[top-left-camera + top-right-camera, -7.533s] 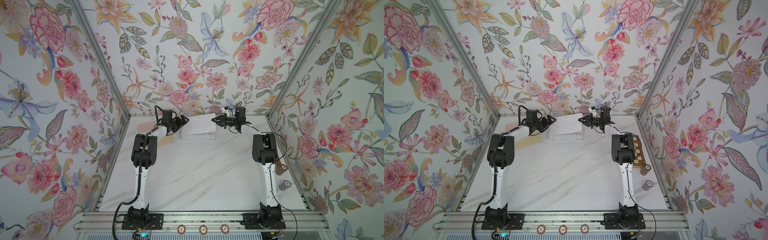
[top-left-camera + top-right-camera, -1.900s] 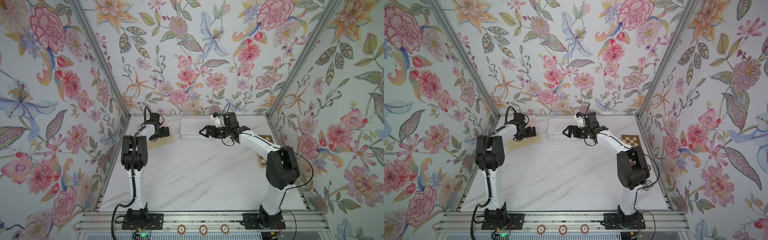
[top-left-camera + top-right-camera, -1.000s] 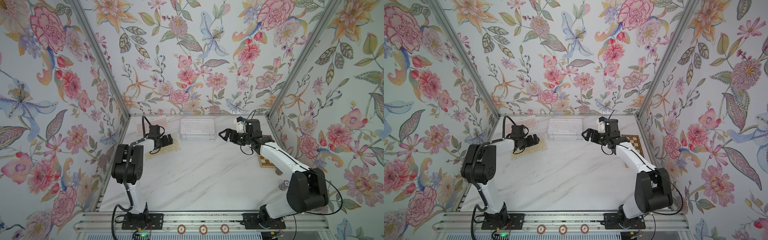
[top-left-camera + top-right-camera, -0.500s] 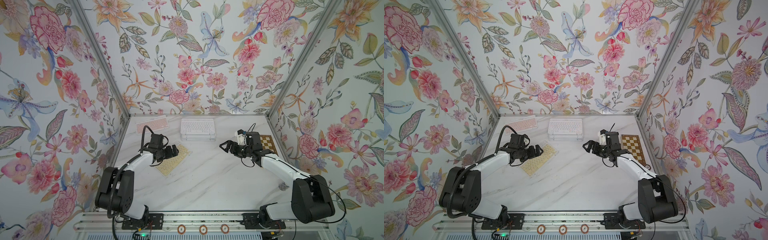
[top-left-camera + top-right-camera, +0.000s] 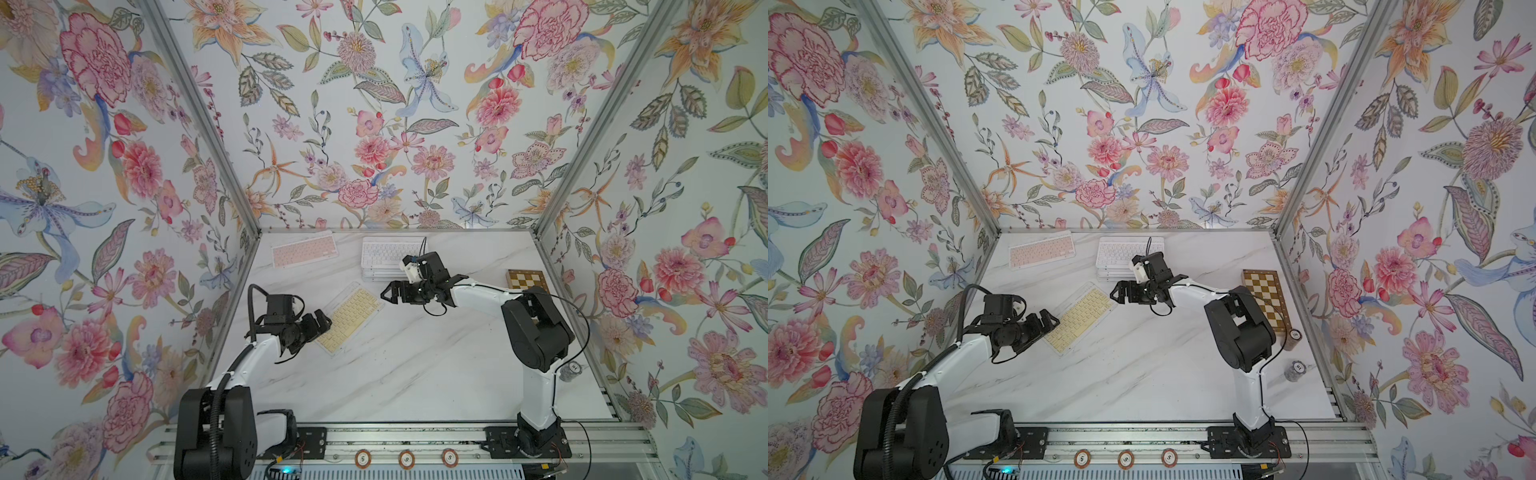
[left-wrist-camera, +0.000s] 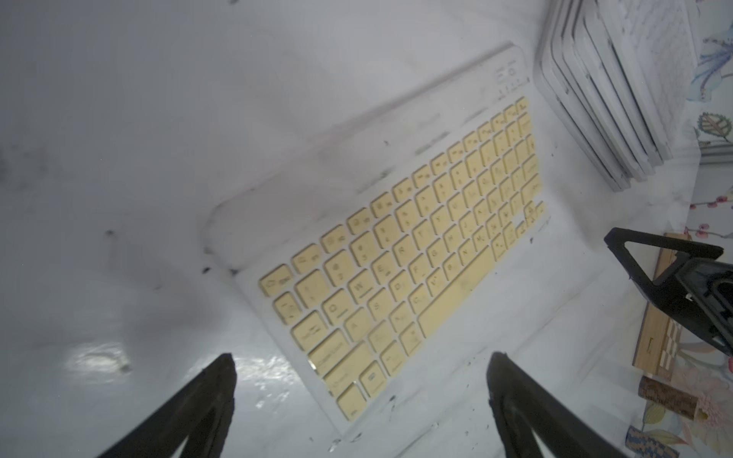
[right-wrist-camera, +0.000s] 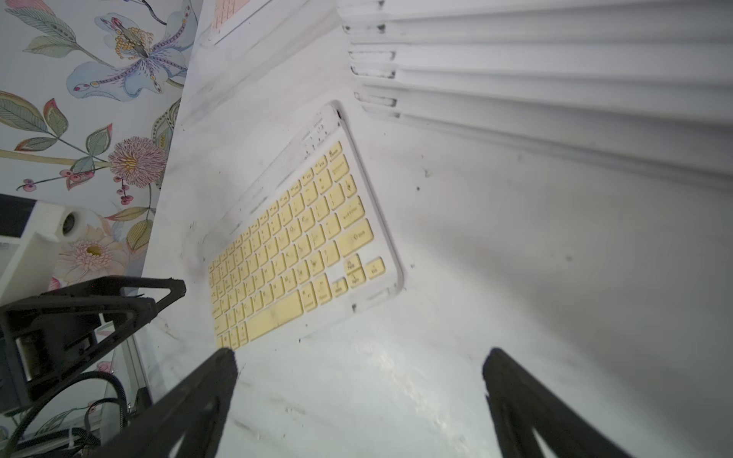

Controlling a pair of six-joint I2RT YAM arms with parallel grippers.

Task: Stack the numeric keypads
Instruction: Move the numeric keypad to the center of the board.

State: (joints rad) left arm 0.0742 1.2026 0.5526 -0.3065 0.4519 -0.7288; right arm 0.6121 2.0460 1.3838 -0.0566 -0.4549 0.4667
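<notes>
Yellow keypad (image 5: 351, 318) dragged forward and turned diagonal, left pincer (image 5: 321, 326) backed off it, right pincer (image 5: 388, 291) swung beside it

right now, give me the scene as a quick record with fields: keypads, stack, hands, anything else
stack: several keypads, white keys on top, far side of the table
yellow keypad: flat, angled, alone mid-table, between both hands
pink keypad: flat, far left, unstacked
left hand: open, at yellow keypad's near end
right hand: open, empty, by its far end
other: chessboard at right edge

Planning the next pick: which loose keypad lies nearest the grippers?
The yellow-keyed, white-framed keypad, lying askew in the middle; the pink-keyed keypad sits squarer and far behind it.
</notes>
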